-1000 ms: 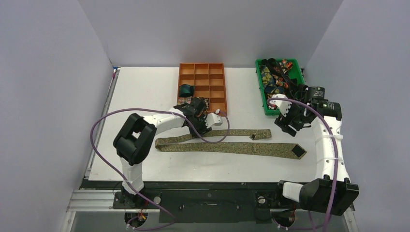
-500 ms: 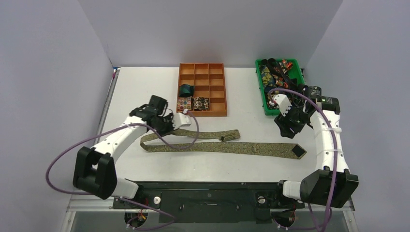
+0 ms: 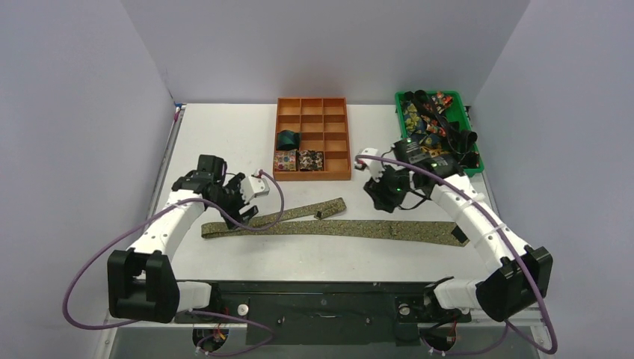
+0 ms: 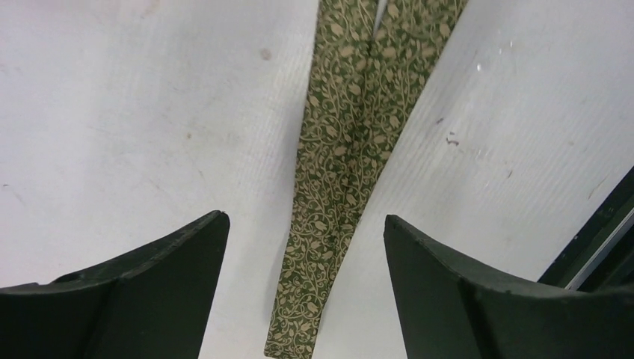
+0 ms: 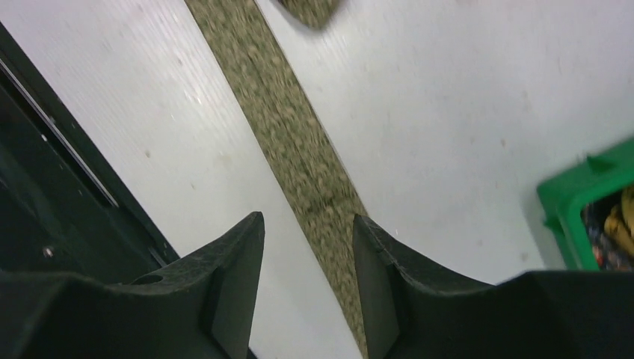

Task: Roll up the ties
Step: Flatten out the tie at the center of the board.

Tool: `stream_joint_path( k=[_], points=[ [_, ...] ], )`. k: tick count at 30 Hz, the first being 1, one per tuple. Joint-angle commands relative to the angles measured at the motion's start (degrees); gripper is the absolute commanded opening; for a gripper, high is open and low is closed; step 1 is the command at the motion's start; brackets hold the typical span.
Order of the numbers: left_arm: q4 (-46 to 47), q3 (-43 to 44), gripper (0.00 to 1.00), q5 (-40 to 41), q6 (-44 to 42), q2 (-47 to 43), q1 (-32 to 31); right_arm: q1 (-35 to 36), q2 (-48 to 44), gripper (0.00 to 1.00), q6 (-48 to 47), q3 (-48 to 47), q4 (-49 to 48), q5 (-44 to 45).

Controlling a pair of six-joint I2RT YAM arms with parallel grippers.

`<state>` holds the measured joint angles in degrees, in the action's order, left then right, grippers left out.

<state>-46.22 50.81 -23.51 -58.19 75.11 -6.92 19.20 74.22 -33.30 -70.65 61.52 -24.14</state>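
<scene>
Subject item: one long olive-gold neckwear strip of vine-patterned fabric, the olive-gold tie (image 3: 329,226), lies flat and unrolled on the white table (image 3: 224,134), doubled on itself. Its fold is at the left end, its short narrow limb angles up toward the table's middle, and its wide limb runs right to a pointed tip near the front edge. No coil has been started. Compared with one second ago, the fold and narrow limb sit further left, the fold having been drawn that way. The left gripper (image 4: 303,221), which travelled with it, now stands released: the jaws are spread and the narrow fabric passes between and below them on the table, untouched by either finger. The right gripper (image 5: 306,221) has left the green plastic bin (image 3: 399,105) and now hangs over the wide limb right of centre. Its jaws stand apart with nothing between them, and the strip is visible on the table through the gap, though that view is blurred. Assessment: the drag appears to have straightened and repositioned the tie, so the rolling step itself is still outstanding. Surroundings: the orange compartmented tray (image 3: 312,100) at the rear centre already holds a dark teal rolled tie (image 3: 288,140) and two floral rolled ties (image 3: 284,161) side by side in the row nearer the arms. The green bin at the rear right contains a heap of loose ties awaiting treatment.
</scene>
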Motion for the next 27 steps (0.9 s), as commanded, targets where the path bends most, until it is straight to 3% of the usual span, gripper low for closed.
stream_joint_path(
  k=[1, 8, 12, 17, 27],
  points=[
    [5.11, 2.99, 0.72, -6.36, 10.94, -2.74, 0.35, 10.02, 3.93, 0.42, 14.11, 0.46, -16.0, 1.92],
    [8.11, 1.52, 0.37, -2.27, 23.74, 3.71, 1.49, 18.26, 13.94, 0.35, 20.3, -1.42, -24.67, 0.89],
    [0.56, 7.28, 0.26, -13.41, 30.67, 10.1, 5.16, 22.16, 18.46, 0.32, 22.45, -2.05, -28.36, 0.14],
    [-2.91, 10.91, 0.22, -17.58, 39.66, 18.1, 6.58, 25.25, 22.17, 0.31, 22.32, -1.96, -31.41, 2.2],
    [-8.51, 16.13, 0.13, -10.05, 41.86, 30.11, 8.58, 30.54, 29.5, 0.33, 23.28, -2.88, -37.51, 14.72]
  ],
)
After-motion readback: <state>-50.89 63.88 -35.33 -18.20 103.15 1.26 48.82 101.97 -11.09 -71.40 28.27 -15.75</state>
